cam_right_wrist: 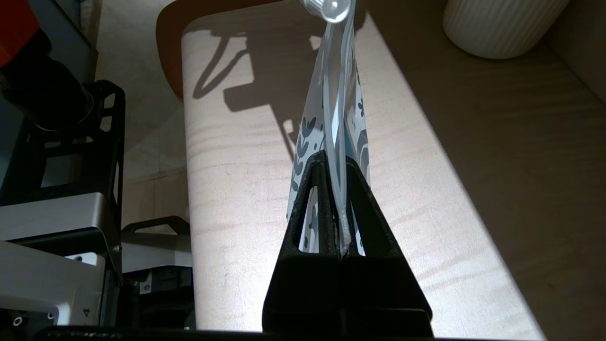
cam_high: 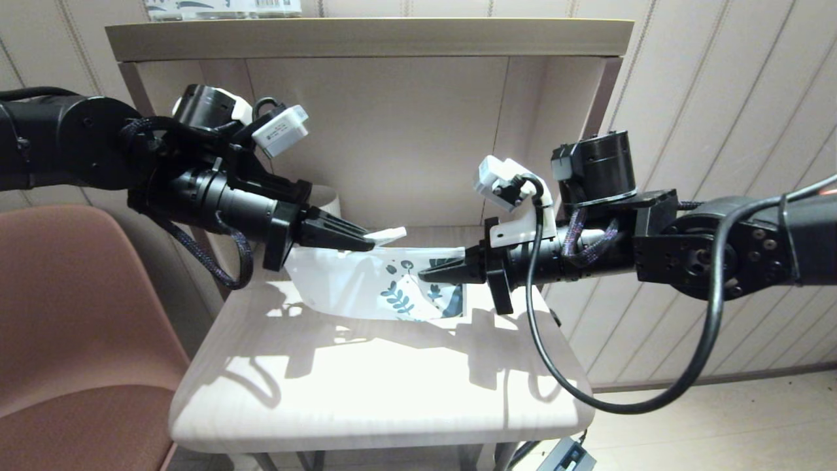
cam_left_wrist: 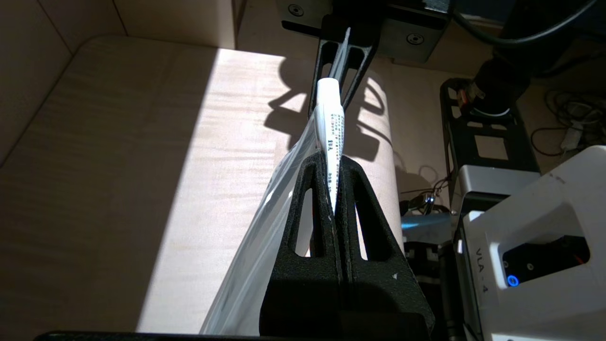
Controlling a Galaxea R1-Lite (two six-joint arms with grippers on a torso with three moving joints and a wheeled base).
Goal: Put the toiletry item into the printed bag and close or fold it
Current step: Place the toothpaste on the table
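While your left gripper (cam_high: 369, 243) is pinched fully closed, it grips a small white capped tube (cam_high: 386, 234), the toiletry item, near the top edge of the white plastic zip pouch with blue-teal leaf print (cam_high: 366, 281); the left wrist view shows the white printed tube (cam_left_wrist: 331, 128) clamped between the black fingers (cam_left_wrist: 312, 208). Your right gripper (cam_high: 425, 275), at 3 o'clock from the left one, is also clamped tight, on the pouch's top edge at the printed end; in the right wrist view the clear zip seam (cam_right_wrist: 337, 156) runs straight into its closed fingers (cam_right_wrist: 322, 203).

You have the pouch hanging from your right gripper only, by its top edge, above the pale wooden table (cam_high: 366, 386). Its leaf print sits at the right-hand end. A white ribbed mug (cam_right_wrist: 497, 23) stands on the table at 11 o'clock from the pouch, well apart.
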